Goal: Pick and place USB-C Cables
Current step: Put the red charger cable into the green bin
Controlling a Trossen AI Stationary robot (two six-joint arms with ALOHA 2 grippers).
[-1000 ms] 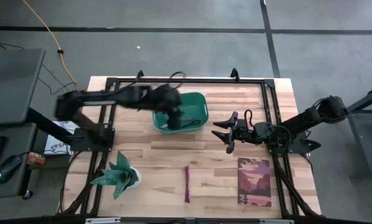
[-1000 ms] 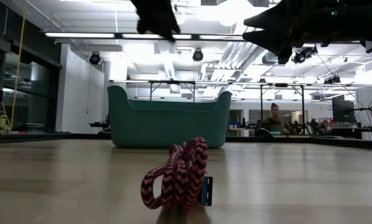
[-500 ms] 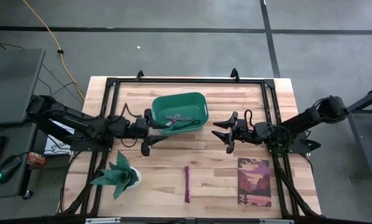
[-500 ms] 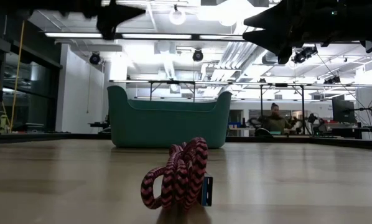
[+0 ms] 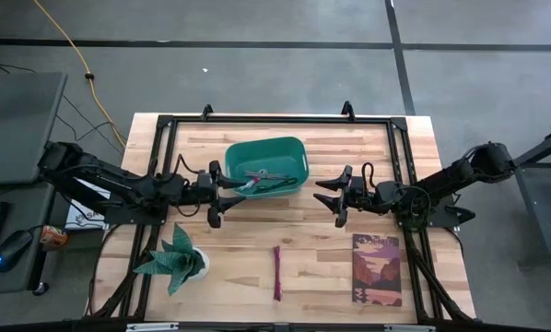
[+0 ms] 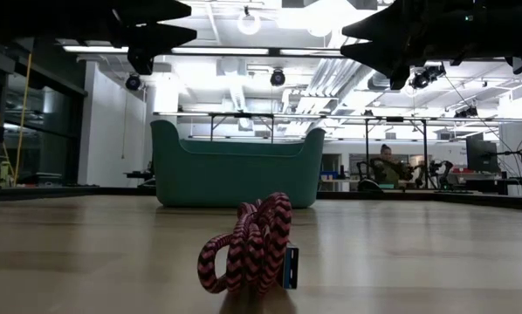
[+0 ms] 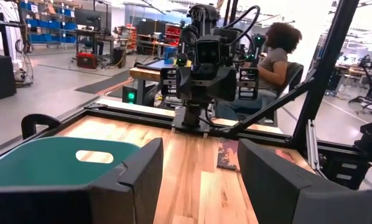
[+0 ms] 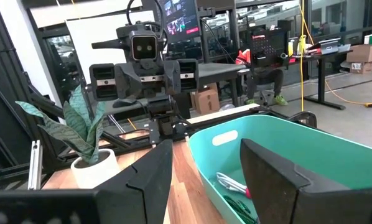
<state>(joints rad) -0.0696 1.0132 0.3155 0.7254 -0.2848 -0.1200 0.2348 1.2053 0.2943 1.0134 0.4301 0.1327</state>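
Both arms are hanging over the butcher-block table (image 5: 239, 231) facing each other. The left gripper (image 5: 217, 195) sits just off the near-left corner of the green bin (image 5: 294, 148), fingers spread with nothing between them. The right gripper (image 5: 334, 196) is on the bin's other side, a bit apart from it, jaws also spread and empty.

One USB-C cable, the dark maroon braided bundle (image 5: 277, 272), lies by itself on the wood near the front edge, between the potted snake plant (image 5: 176, 259) and the illustrated book (image 5: 377, 270). From table height that bundle is a striped red-black coil with a connector end showing, well in front of the bin.

Inside the bin there's a white cable (image 8: 231, 183) and a green one (image 8: 243, 208) on the floor; I can't make out more in there.

A person sits at a desk (image 6: 385, 166) in the room behind.
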